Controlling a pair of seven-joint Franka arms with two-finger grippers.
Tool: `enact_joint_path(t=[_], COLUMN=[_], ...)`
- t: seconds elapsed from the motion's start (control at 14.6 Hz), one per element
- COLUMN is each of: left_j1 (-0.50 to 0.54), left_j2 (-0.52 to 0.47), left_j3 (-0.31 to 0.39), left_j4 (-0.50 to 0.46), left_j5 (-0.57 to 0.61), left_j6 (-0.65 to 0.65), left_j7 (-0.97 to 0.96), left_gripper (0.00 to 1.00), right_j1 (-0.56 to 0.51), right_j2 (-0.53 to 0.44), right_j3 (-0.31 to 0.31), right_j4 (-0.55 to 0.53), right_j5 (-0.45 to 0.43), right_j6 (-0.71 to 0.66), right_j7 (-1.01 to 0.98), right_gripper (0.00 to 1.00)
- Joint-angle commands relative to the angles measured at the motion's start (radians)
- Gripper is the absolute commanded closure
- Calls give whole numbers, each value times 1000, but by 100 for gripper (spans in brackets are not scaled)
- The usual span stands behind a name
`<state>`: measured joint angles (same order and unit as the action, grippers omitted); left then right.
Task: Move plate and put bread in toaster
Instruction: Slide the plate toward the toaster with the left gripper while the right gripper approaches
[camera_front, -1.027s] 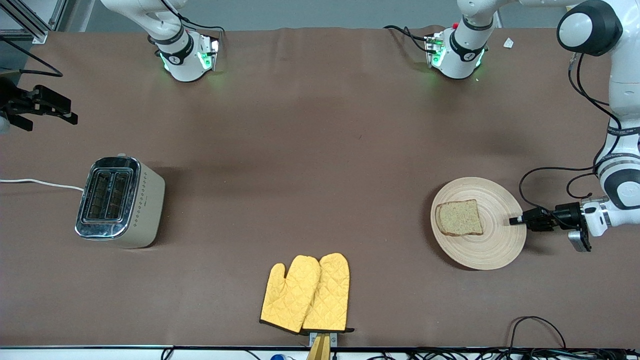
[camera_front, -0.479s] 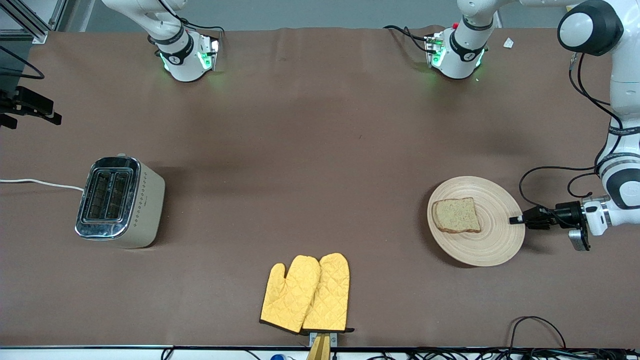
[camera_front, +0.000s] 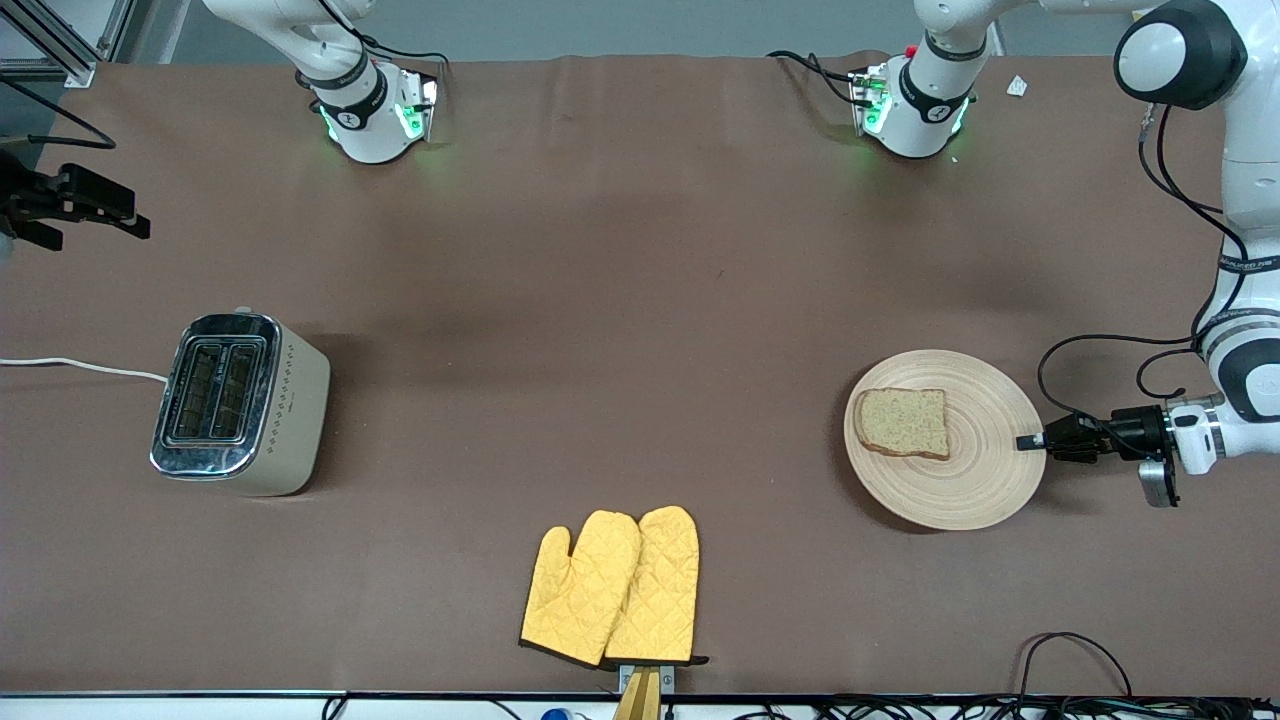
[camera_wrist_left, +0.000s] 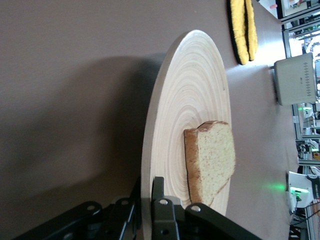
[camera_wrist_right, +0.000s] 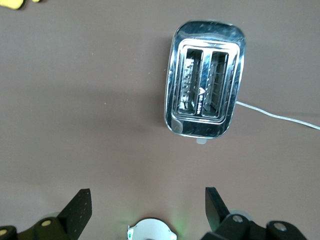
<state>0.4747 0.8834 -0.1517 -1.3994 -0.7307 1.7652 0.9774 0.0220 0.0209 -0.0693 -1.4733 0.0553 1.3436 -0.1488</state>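
Observation:
The round light-wood plate (camera_front: 960, 480) lies toward the left arm's end of the table with the bread (camera_front: 903, 422) on it. My left gripper (camera_front: 1030, 440) is shut on the plate's rim, one finger above it and one below. The left wrist view shows the plate (camera_wrist_left: 190, 100), the bread (camera_wrist_left: 212, 160) and my left gripper (camera_wrist_left: 148, 202) on the rim. The toaster (camera_front: 238, 403) stands toward the right arm's end, both slots empty. My right gripper (camera_front: 95, 215) is open and empty, up over the table's edge at that end. The right wrist view shows the toaster (camera_wrist_right: 206, 77) and my right gripper (camera_wrist_right: 147, 210).
A pair of yellow oven mitts (camera_front: 612, 585) lies near the table's front edge, at mid-length. The toaster's white cord (camera_front: 80, 366) runs off the table's end. The two arm bases (camera_front: 375, 115) stand along the table edge farthest from the front camera.
The plate with the bread has slid a little toward the right arm's end, held by my left gripper. My right gripper has shifted slightly at the table's end and stays open.

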Motion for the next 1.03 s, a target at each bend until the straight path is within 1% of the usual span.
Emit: enact_joint_path(t=[0.0, 0.07, 0.21, 0.41, 0.48, 0.62, 0.68, 0.75, 0.96], left_j1=[5, 7, 7, -14, -37, -96, -137, -181, -299], left_j2=[-23, -24, -32, -32, -31, -29, -29, -26, -26], left_j3=[-40, -64, -124, -221, -258, -304, -322, -324, -325], left_j4=[-4, -4, -4, -4, -6, -9, -12, -18, -71], left_j5=[-10, -10, -10, -9, -10, -15, -44, -67, -165], left_j6=[-52, -59, -59, -44, -14, 72, 117, 153, 287], left_j7=[-61, -87, -153, -232, -258, -292, -295, -301, -304], left_gripper=[100, 100, 100, 100, 100, 100, 100, 100, 100], right_j1=[27, 35, 84, 145, 156, 167, 162, 159, 165], right_j2=[-27, -25, -24, 5, 33, 77, 102, 128, 220], right_j3=[0, 0, 0, 0, 0, 2, 0, -1, 0], right_j4=[-68, -67, -70, -76, -76, -76, -76, -76, -79], right_j5=[44, 69, 77, 77, 80, 95, 139, 168, 176], right_j6=[26, 41, 96, 169, 196, 235, 238, 244, 350], right_j7=[90, 138, 202, 219, 221, 221, 221, 221, 222], right_gripper=[0, 0, 0, 0, 0, 0, 0, 0, 0])
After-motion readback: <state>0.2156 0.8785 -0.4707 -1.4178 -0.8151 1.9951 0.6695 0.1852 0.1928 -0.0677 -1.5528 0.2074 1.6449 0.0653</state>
